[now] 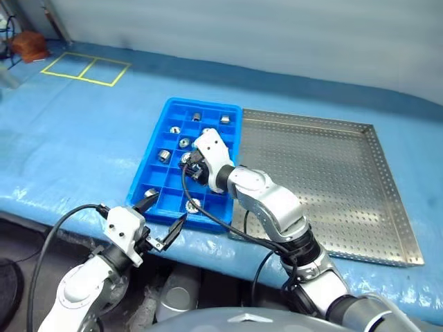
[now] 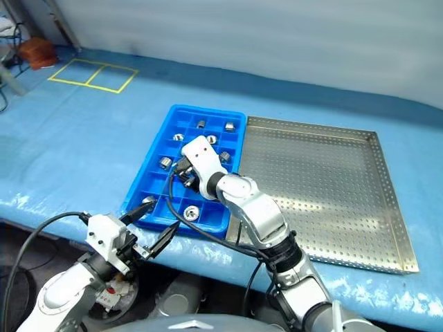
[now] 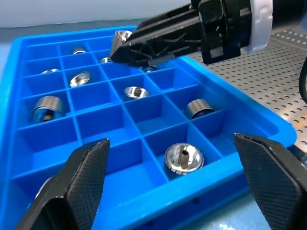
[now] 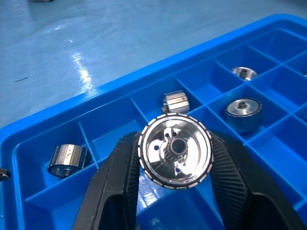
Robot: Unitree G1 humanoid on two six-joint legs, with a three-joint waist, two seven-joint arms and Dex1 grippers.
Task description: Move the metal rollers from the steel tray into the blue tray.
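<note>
While the right hand (image 4: 175, 158) pinches a metal roller (image 4: 175, 152) above the blue tray (image 1: 156, 145) and the left hand (image 1: 165, 220) waits spread, a misaligned release risks landing it on a divider or an occupied cell.

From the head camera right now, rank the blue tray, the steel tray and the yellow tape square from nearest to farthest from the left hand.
1. Blue tray, just ahead of the left hand.
2. Steel tray, off to the right.
3. Yellow tape square, far back on the left.

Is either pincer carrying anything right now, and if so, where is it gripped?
The right pincer holds one metal roller by its ribbed rim, fingers on opposite sides, open face toward the wrist camera, above the blue tray. The left pincer is open and empty.
</note>
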